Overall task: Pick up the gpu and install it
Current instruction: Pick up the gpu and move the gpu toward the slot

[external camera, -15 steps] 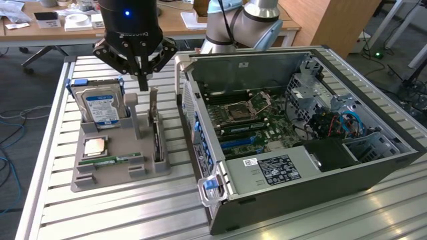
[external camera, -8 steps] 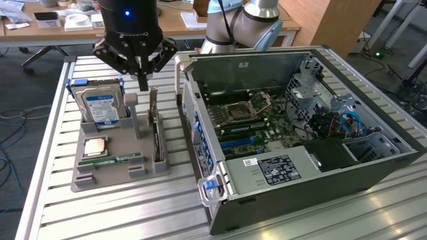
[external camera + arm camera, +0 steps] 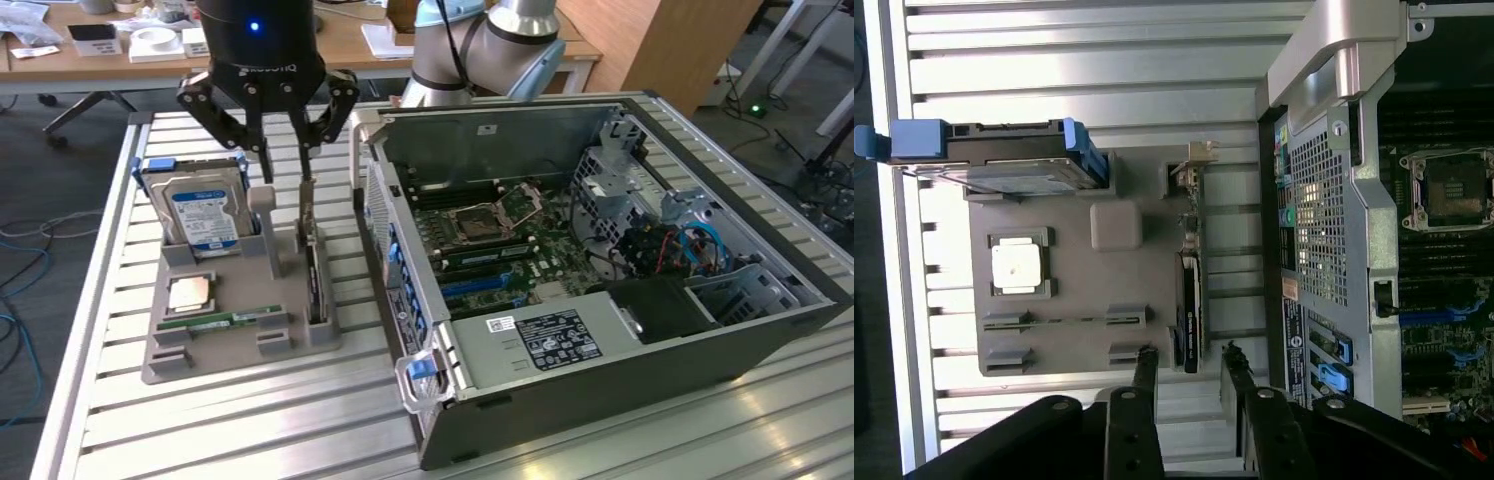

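The gpu [image 3: 315,272] is a thin dark card with a silver end bracket. It stands on edge in a slot along the side of the grey holder tray [image 3: 240,352] that lies nearest the computer case. My gripper [image 3: 284,172] hangs just above the gpu's bracket end, open, its two black fingers apart with nothing between them. In the wrist view the gpu [image 3: 1191,300] lies in line with the gap between the fingers [image 3: 1146,368] of the gripper [image 3: 1189,366], which stay clear of the card.
The tray also holds a blue-labelled hard drive [image 3: 200,212], a square CPU [image 3: 191,292] and a green RAM stick [image 3: 220,322]. The open computer case [image 3: 587,330] lies close on the exterior view's right, its motherboard [image 3: 494,240] exposed. All of it rests on a slatted aluminium table [image 3: 227,430].
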Robot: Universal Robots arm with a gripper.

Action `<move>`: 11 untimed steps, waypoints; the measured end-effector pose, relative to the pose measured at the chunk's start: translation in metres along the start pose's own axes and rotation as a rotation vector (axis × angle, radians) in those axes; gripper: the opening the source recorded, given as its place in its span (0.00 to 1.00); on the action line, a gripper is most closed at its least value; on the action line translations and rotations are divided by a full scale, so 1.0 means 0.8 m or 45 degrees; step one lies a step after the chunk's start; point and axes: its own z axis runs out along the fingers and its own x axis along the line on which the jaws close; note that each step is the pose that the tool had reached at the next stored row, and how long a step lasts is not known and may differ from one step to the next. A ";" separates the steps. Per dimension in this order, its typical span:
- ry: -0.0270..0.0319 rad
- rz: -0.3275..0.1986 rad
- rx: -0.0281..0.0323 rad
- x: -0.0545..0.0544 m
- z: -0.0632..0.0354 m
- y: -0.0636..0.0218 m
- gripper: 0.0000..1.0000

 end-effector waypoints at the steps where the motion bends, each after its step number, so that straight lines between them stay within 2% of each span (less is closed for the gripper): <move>1: 0.0000 0.000 0.0000 0.000 0.000 0.000 0.41; 3: 0.0000 0.000 0.0000 0.000 0.000 0.000 0.53; 4: 0.0000 0.000 0.0000 0.000 0.000 0.000 0.53; 5: 0.0000 0.000 0.0000 0.000 0.000 0.000 0.59; 11: 0.0000 0.000 -0.0001 0.000 0.000 0.000 0.59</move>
